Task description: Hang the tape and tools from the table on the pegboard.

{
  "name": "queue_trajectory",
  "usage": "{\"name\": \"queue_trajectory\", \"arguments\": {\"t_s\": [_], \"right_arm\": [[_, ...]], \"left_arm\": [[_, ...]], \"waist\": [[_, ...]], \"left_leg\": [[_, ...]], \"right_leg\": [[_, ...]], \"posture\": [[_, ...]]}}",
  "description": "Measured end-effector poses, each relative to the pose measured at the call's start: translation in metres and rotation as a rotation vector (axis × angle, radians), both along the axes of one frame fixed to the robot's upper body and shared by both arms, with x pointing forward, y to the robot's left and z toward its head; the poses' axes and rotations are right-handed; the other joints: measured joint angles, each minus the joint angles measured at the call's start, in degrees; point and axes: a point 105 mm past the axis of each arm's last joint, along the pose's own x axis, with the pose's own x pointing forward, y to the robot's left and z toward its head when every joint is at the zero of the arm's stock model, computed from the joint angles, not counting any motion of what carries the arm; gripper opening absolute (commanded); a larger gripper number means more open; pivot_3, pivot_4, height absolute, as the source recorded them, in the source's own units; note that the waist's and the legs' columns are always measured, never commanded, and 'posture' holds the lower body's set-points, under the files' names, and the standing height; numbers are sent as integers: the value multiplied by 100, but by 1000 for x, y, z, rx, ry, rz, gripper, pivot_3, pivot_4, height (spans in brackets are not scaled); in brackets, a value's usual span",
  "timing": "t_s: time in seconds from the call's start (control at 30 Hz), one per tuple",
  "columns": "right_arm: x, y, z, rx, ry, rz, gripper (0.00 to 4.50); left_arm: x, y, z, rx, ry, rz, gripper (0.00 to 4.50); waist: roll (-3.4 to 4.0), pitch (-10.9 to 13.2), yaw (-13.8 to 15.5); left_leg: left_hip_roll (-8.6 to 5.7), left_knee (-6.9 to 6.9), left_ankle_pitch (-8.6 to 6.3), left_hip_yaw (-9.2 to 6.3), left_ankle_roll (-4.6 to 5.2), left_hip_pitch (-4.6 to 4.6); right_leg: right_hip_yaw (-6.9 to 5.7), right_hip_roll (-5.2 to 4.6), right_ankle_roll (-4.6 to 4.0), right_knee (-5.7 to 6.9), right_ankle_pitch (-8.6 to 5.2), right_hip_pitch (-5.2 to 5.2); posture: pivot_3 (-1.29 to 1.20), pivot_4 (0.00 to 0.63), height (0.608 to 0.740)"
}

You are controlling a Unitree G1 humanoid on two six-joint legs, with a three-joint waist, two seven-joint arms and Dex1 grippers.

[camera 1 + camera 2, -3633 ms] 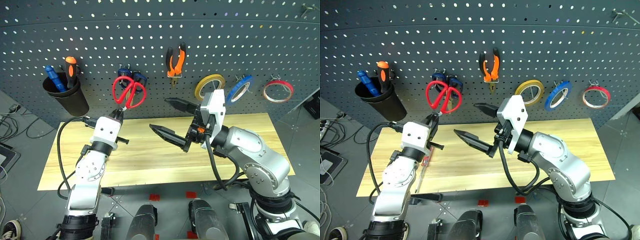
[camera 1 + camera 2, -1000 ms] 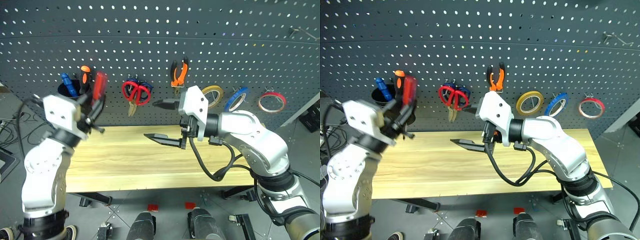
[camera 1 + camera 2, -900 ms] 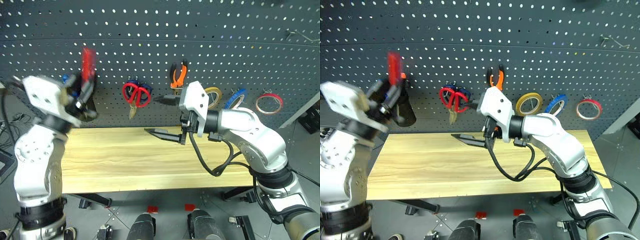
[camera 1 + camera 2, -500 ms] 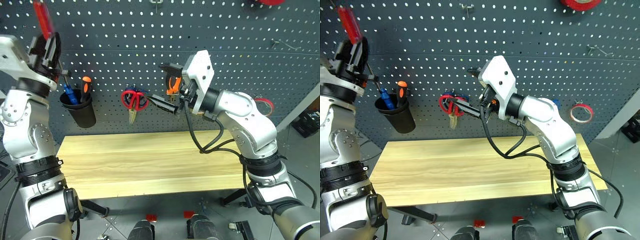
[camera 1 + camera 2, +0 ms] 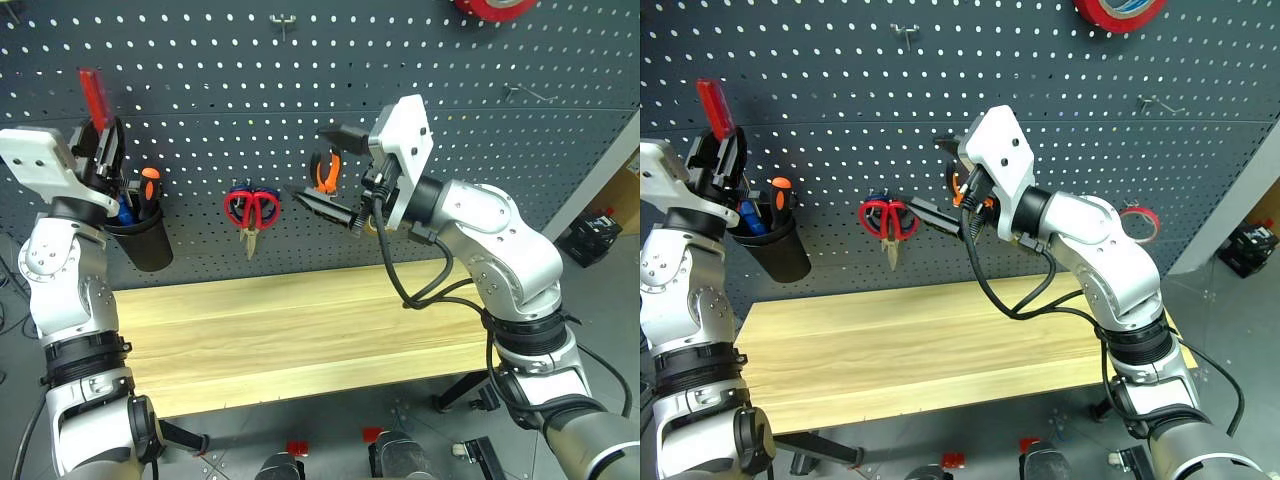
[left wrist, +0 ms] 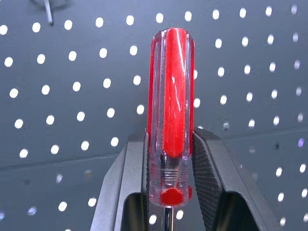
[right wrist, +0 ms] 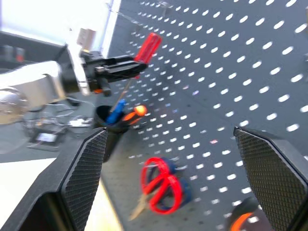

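Up at the far left, the left gripper [image 5: 103,150] is clamped on the screwdriver [image 6: 171,115], handle up: clear plastic with a red core, ridged, thin metal shaft dropping between the fingers [image 6: 208,166]. It hangs just above the black cup [image 5: 140,240] on the pegboard [image 5: 520,150]. To the right, the red-handled scissors [image 5: 250,210] hang on the board. The right gripper [image 5: 330,165] stands wide, nothing in it, above the table [image 5: 300,330].
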Motion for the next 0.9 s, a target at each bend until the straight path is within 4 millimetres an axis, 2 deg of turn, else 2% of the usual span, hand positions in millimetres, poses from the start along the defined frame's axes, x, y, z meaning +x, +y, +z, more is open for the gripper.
{"name": "queue_trajectory", "arguments": {"t_s": [0.1,0.33,0.57,0.63,0.8,0.9], "right_arm": [[-5,2,-5,-24,47,31,4500],[-2,4,-12,-63,75,25,4500],[-5,24,-20,-70,84,53,4500],[-6,29,-20,-66,81,63,4500],[-5,31,-23,-79,72,54,4500],[-5,30,-24,-85,71,55,4500]], "left_arm": [[-1,4,-6,6,10,20,898],[2,9,-8,25,10,42,898],[5,10,-14,38,15,54,898],[4,12,-16,40,18,73,1638],[0,18,-36,-9,48,109,3106],[-6,21,-40,-26,41,145,4003]], "waist": [[-1,-2,4],[0,-8,9],[0,-10,-51],[0,-10,-80],[1,-14,-115],[0,-15,-114]], "left_leg": [[-3,3,0,-4,0,0],[-13,6,-1,-5,2,2],[-13,6,-1,-7,2,1],[-19,5,-1,-9,2,2],[-30,6,-2,-9,5,2],[-31,8,-3,-13,5,1]], "right_leg": [[-1,-2,0,0,0,3],[-1,-9,0,3,0,4],[-2,-25,0,6,0,3],[-3,-35,0,7,0,3],[-3,-50,0,8,0,4],[-5,-52,0,8,0,4]], "posture": [[-79,23,740],[-85,25,740],[-91,33,740],[-91,33,740],[-90,33,740],[-82,37,740]]}}
